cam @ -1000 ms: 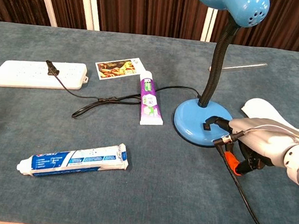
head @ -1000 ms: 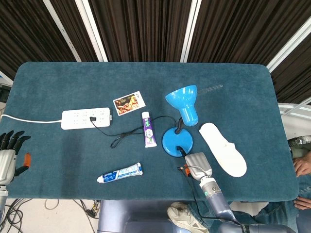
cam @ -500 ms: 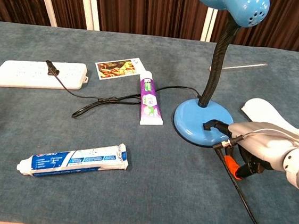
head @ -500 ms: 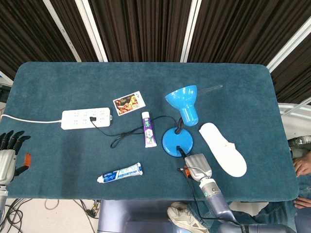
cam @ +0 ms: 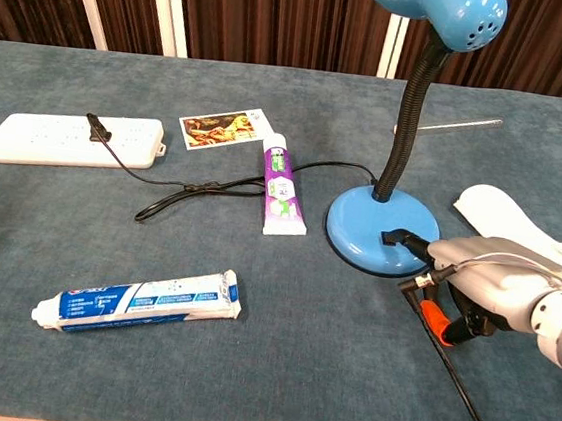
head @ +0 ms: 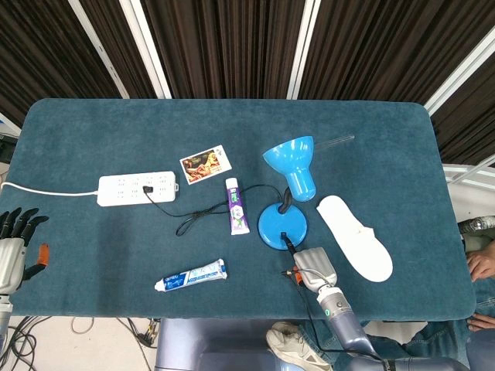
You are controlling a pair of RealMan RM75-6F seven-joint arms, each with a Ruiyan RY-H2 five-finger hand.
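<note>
Blue lamp [cam: 381, 236] stays put; the right hand [cam: 485, 282] has slid back a little, fingers curled, holding nothing. Left hand [head: 14, 251] waits open at the desk [head: 93, 131] edge.

The right hand [cam: 485, 282] has a smooth silver-grey shell over its back, black fingers [cam: 406, 239] and an orange pad under the palm. A thin black cable runs off its underside. Behind it sits a grey wrist cuff with a small green dot. The left hand [head: 14, 246] is silver with black fingers and an orange patch.
</note>
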